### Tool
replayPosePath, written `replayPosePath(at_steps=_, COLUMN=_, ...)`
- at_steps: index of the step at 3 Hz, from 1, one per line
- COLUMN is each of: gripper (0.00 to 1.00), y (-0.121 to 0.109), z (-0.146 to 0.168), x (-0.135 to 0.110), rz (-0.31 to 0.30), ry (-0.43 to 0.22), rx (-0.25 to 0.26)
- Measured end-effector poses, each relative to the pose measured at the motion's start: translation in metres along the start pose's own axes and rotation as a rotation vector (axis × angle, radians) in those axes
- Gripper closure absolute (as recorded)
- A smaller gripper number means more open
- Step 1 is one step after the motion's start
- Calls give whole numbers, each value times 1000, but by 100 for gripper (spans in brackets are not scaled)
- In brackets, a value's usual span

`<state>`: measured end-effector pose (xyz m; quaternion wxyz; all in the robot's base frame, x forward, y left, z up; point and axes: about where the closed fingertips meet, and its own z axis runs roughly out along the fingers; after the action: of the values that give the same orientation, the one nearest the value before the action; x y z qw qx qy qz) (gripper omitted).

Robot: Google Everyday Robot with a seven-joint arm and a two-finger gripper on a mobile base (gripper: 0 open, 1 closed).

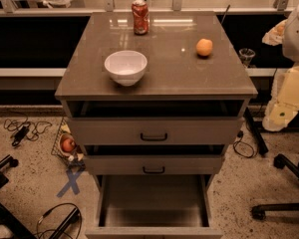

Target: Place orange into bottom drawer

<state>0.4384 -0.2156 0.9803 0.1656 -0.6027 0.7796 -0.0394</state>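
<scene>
The orange (204,47) sits on the grey-brown cabinet top (169,76), towards its back right. The bottom drawer (152,203) is pulled far out at the foot of the cabinet, and its smooth grey floor is bare. My gripper is in view. Its white and cream shape (291,91) shows at the right edge, well right of the cabinet.
A white bowl (125,66) stands front left on the top and a red soda can (140,17) at the back. Two upper drawers with black handles (153,137) stand slightly open. A reddish fruit (68,145), cables and chair bases (281,208) are on the floor.
</scene>
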Motion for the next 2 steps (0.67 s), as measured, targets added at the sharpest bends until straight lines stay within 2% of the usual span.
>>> replayPosePath(at_steps=1, gripper=0, y=-5, z=-1, x=-2, rz=3, ry=-15, rx=18)
replayPosePath(at_steps=2, gripper=0, y=-39, z=7, x=-10, rz=25, ry=-94, rx=75)
